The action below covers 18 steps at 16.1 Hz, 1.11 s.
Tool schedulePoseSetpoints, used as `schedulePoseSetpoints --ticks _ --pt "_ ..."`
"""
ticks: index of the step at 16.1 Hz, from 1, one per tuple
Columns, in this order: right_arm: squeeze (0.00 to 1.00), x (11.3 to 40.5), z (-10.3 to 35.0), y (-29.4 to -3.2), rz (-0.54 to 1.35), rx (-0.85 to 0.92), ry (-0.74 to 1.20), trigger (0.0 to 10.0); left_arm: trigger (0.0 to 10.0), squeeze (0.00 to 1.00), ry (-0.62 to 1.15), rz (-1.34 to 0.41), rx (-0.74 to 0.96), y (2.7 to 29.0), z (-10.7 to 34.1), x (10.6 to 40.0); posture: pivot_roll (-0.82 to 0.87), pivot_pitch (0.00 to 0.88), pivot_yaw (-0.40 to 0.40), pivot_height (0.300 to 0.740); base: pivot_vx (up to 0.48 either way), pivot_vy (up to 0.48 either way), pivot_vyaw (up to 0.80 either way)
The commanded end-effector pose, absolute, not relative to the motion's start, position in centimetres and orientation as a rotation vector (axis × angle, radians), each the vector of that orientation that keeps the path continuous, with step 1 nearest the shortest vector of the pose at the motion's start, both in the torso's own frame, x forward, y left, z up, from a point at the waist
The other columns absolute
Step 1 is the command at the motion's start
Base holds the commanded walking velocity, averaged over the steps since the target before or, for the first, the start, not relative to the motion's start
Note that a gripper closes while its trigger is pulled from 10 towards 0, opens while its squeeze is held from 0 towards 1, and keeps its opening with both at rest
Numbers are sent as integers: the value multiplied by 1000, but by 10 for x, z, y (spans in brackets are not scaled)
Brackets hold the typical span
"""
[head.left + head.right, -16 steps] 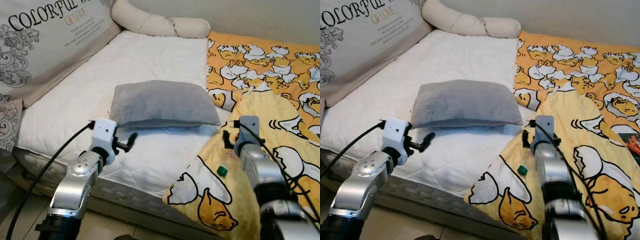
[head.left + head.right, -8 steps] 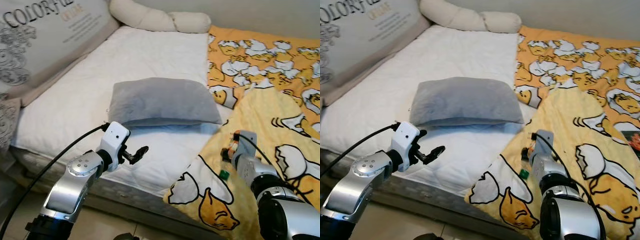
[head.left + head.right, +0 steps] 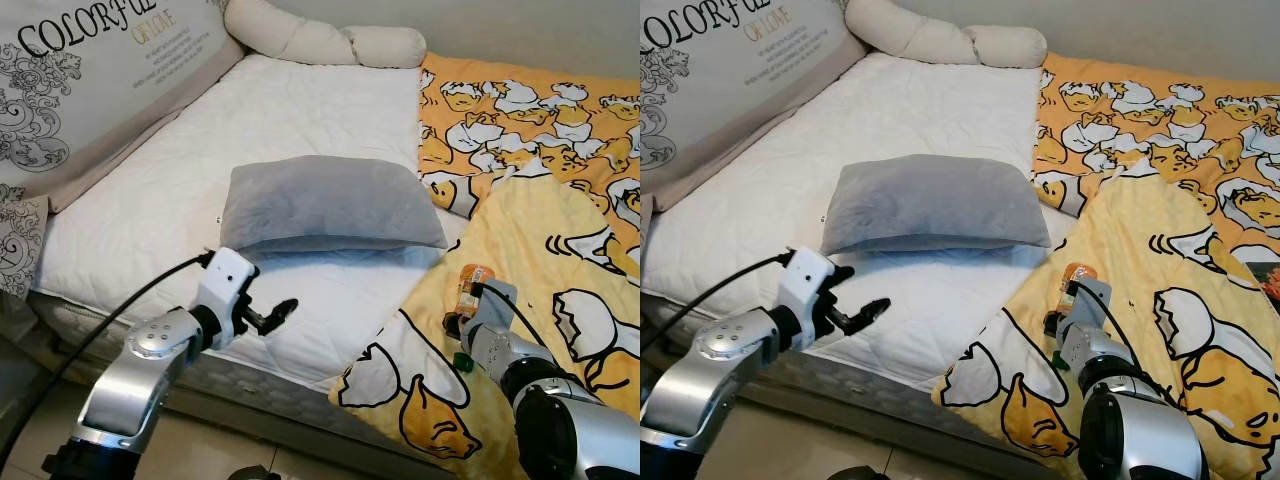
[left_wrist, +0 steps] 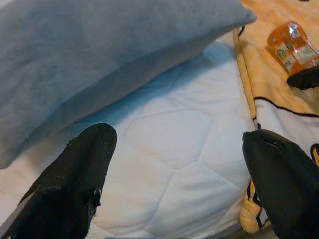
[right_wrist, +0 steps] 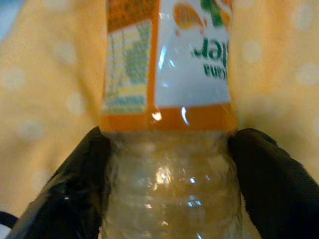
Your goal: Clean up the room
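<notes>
A clear plastic bottle (image 3: 472,281) with an orange label and a green cap (image 3: 463,360) lies on the yellow duck-print blanket (image 3: 545,225) at the right of the bed. My right gripper (image 3: 461,326) is down on it. In the right wrist view the two black fingers (image 5: 75,184) press the bottle's (image 5: 167,74) clear lower part from both sides. My left gripper (image 3: 280,311) hangs open over the mattress's front edge, just short of the grey pillow (image 3: 325,200), with nothing between its fingers (image 4: 82,164).
The white quilted mattress (image 3: 300,100) runs back to a cream bolster (image 3: 325,42) by the wall. A large printed cushion (image 3: 95,80) leans along the left side. Tiled floor (image 3: 215,450) lies below the bed's front edge.
My right arm has dropped lower and its fingers now sit on the bottle. My left gripper has moved a little at the same height toward the mattress edge. The camera has shifted slightly.
</notes>
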State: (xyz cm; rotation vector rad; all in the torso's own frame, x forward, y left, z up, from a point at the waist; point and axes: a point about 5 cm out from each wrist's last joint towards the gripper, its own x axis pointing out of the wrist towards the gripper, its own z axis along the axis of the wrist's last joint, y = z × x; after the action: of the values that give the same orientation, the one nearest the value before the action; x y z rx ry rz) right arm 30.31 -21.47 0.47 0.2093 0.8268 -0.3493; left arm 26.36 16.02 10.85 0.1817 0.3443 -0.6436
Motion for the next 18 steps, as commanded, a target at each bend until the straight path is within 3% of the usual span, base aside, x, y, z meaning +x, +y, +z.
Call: schedulePoseSetpoints --ticks 1,8,10,11,12,13,15,18 --pt "0 312 14 -215 -327 186 790 0 10000 20 323 -636 188 163 113 265 27 0 3 740 0 0 0" --pt "0 323 28 -214 -314 231 689 0 10000 35 292 -594 163 164 109 260 -21 0 15 740 0 0 0" --pt "0 330 44 -219 -308 206 537 0 10000 35 272 -526 153 165 110 263 -20 0 4 740 0 0 0" --pt "0 333 58 -221 -300 229 412 2706 10000 31 259 -474 161 167 110 267 -22 0 -3 740 0 0 0" --pt "0 333 67 -223 -297 221 349 8706 10000 35 243 -429 168 169 111 270 -23 0 -5 740 0 0 0" --pt "0 329 79 -216 -178 164 250 10000 10000 24 214 -370 146 169 113 273 -24 0 -9 740 0 0 0" --pt "0 317 90 -193 33 289 198 10000 10000 35 179 -288 124 170 116 277 -27 0 -13 740 0 0 800" --pt "0 296 83 -177 164 252 224 10000 10000 20 194 -252 95 165 112 276 -12 0 -21 740 0 0 800"
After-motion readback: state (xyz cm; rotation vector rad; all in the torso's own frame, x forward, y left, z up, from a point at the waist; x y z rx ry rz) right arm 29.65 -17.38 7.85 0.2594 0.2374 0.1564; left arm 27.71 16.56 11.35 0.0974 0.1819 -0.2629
